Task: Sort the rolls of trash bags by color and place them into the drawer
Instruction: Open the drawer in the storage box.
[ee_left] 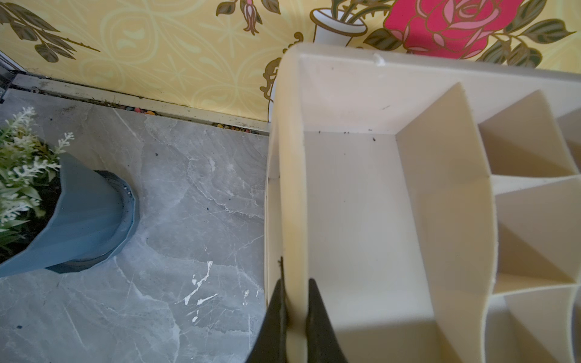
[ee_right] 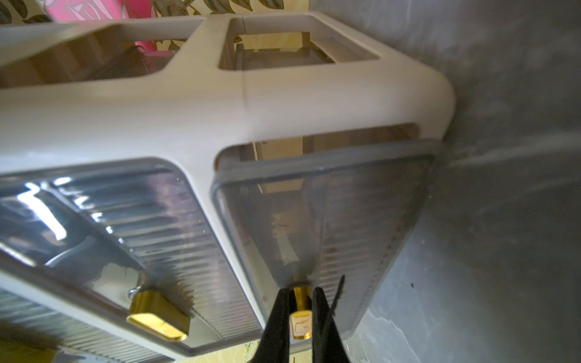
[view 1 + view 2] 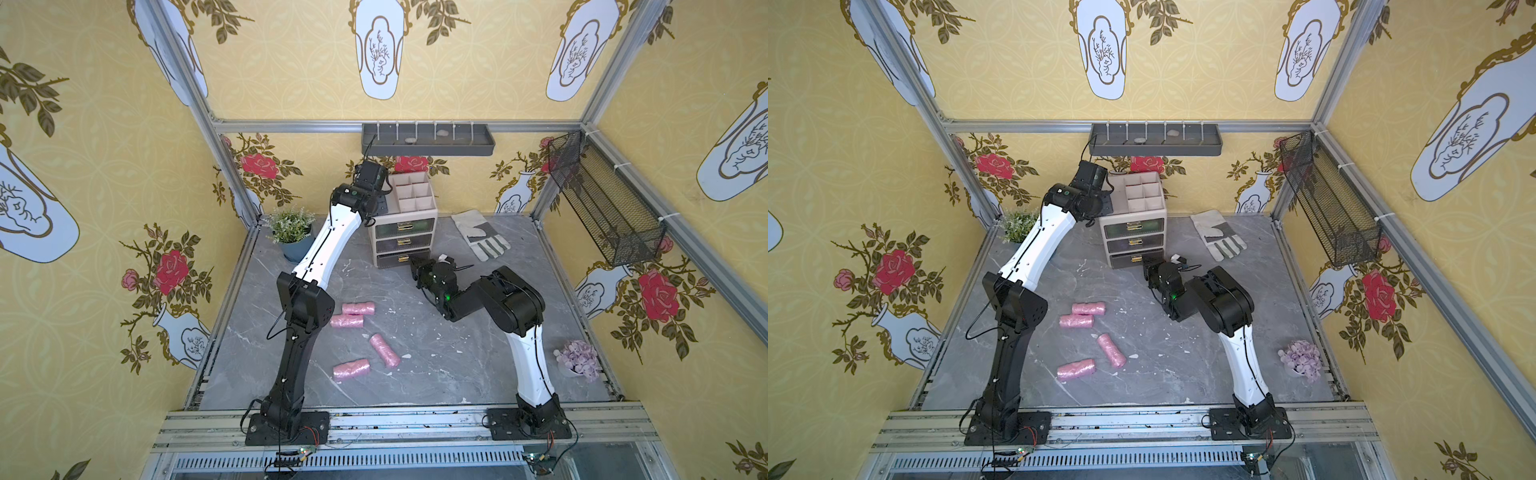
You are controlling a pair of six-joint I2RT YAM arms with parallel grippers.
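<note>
**Item 1. Drawer chest (image 3: 406, 219).** Beige plastic with three smoky drawers, standing at the far middle of the desk (image 3: 440, 357). I judge it light and likely to slide or tip when a drawer is pulled. My left gripper (image 1: 295, 283) is clamped on the side wall of its divided top tray to brace it.

**Item 2. Bottom drawer (image 2: 333, 220).** It sits directly above the desk surface, and its front appears slightly out of the frame. My right gripper (image 2: 303, 292) is pinched on the small gold handle (image 2: 301, 323). The handle looks smooth and probably slippery, so a straight, level pull is advised.

**Item 3. Pink rolls, four.** All lie on their sides on the open desk, well apart from the chest. Two (image 3: 358, 308) (image 3: 347, 321) lie close together, one (image 3: 384, 350) is angled, and one (image 3: 351, 370) is nearest the front. I judge them light and soft, with slick, crinkly film. Each is best gripped across the middle of the cylinder with a gentle squeeze.

**Item 4. Green and lilac rolls.** None on the desk. Faint tints show behind the upper drawer fronts, but I cannot tell what is inside.
</note>
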